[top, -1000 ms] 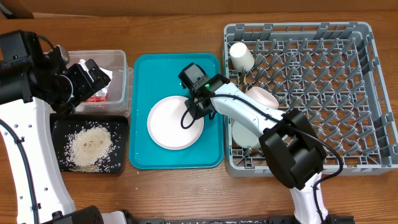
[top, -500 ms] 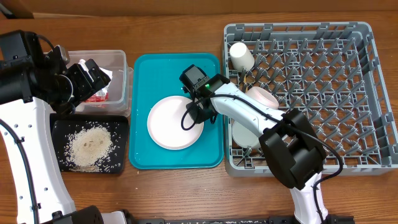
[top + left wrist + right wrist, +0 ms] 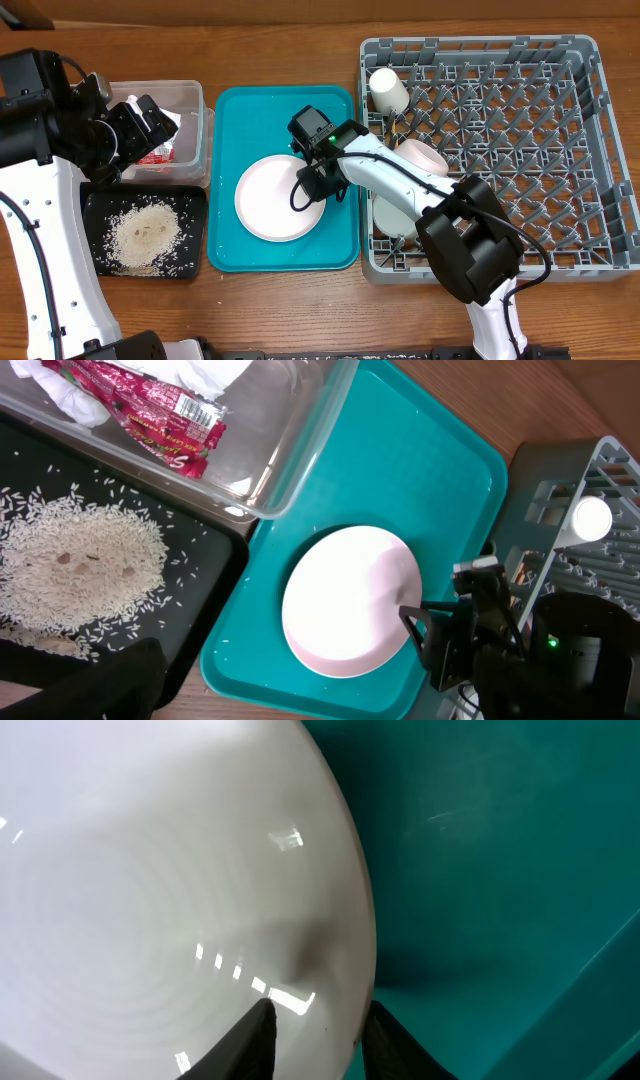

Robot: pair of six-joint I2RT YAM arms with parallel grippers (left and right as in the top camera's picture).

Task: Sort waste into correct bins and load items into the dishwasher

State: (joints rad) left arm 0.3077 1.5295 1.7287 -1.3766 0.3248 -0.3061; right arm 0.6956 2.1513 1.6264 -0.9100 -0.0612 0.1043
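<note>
The pale pink plate (image 3: pixel 265 200) lies on the teal tray (image 3: pixel 250 110); it also shows in the left wrist view (image 3: pixel 340 600) and the right wrist view (image 3: pixel 150 870). My right gripper (image 3: pixel 318 180) straddles the plate's right rim and is part open, one finger on the plate, one outside. My left gripper (image 3: pixel 140 125) hangs open and empty over the clear tub (image 3: pixel 195 120), which holds the red wrapper (image 3: pixel 160 405) and white napkin (image 3: pixel 200 372). Rice (image 3: pixel 145 235) lies in the black tray (image 3: pixel 195 215). The cream cup (image 3: pixel 388 90), pink bowl (image 3: pixel 425 155) and off-white bowl (image 3: pixel 385 215) sit in the grey rack (image 3: pixel 520 120).
The rack's right and far parts hold only upright pegs. A few rice grains are scattered on the teal tray (image 3: pixel 400 480). Bare wooden table runs along the front edge. I cannot make out the chopsticks clearly.
The right gripper has moved slightly at the plate's right rim, and the plate has shifted a little to the left. The left arm has not moved.
</note>
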